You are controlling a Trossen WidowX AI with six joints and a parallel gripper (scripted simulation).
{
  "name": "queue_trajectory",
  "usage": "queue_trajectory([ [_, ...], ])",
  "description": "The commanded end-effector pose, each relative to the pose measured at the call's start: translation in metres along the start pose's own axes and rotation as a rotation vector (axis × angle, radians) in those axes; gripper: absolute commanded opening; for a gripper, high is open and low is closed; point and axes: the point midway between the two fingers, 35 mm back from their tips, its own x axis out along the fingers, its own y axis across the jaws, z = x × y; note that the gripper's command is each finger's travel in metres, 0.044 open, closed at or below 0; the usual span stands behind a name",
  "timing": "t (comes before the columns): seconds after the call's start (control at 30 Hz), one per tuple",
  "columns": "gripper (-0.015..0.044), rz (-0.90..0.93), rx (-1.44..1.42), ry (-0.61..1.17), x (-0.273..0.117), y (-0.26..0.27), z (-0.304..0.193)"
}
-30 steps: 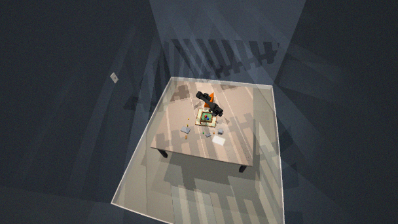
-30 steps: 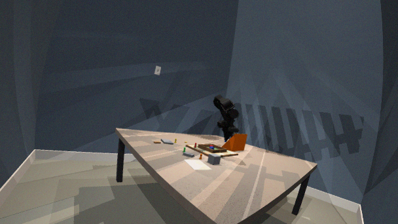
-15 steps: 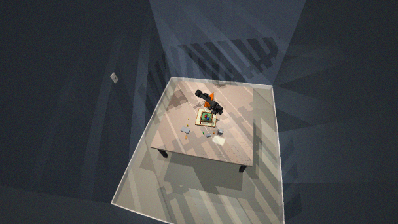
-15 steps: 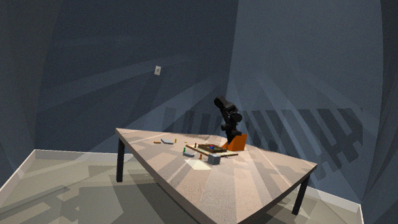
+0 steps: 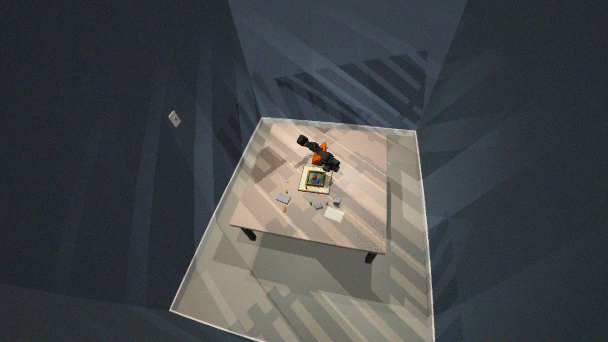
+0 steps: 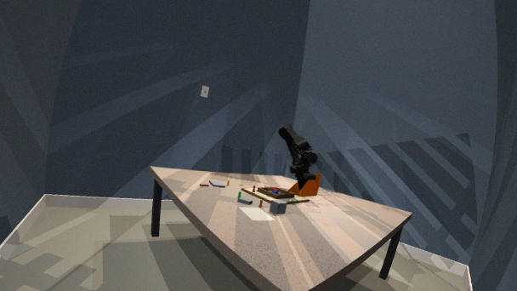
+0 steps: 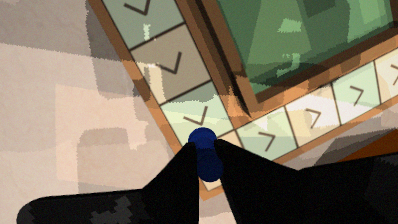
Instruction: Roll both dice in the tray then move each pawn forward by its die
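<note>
My gripper (image 7: pixel 204 149) (image 6: pixel 301 186) is shut on the blue pawn (image 7: pixel 209 167), its round head between the fingertips. It is over the corner square of the arrow board (image 7: pixel 172 75) (image 5: pixel 303 182) (image 6: pixel 251 193); whether the pawn touches the board is unclear. The green-floored tray (image 7: pixel 310 75) sits inside the arrow track. The red die (image 5: pixel 314 177) (image 6: pixel 274 190) and blue die (image 5: pixel 317 181) (image 6: pixel 275 192) lie in it, outside the wrist view, their numbers too small to read. The red pawn (image 5: pixel 306 187) (image 6: pixel 254 188) is upright on the board's far side from the arm.
An orange block (image 5: pixel 320 152) (image 6: pixel 309 187) stands by the arm's base. Beyond the board are a grey box (image 5: pixel 337 201) (image 6: pixel 278 207), a pale sheet (image 5: pixel 334 214) (image 6: pixel 256 213), a green pawn (image 6: pixel 239 194), an orange pawn (image 6: pixel 260 203), a yellow pawn (image 6: pixel 228 183) and a flat grey item (image 5: pixel 283 198).
</note>
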Motion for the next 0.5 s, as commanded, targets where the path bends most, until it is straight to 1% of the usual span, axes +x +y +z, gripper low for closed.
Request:
queue_trajectory([
  [0.0, 0.0000, 0.007, 0.008, 0.003, 0.004, -0.003, -0.004],
  [0.27, 0.0000, 0.006, 0.009, 0.002, 0.036, -0.003, -0.004],
  [0.47, 0.0000, 0.006, 0.009, 0.002, 0.037, -0.003, -0.004],
])
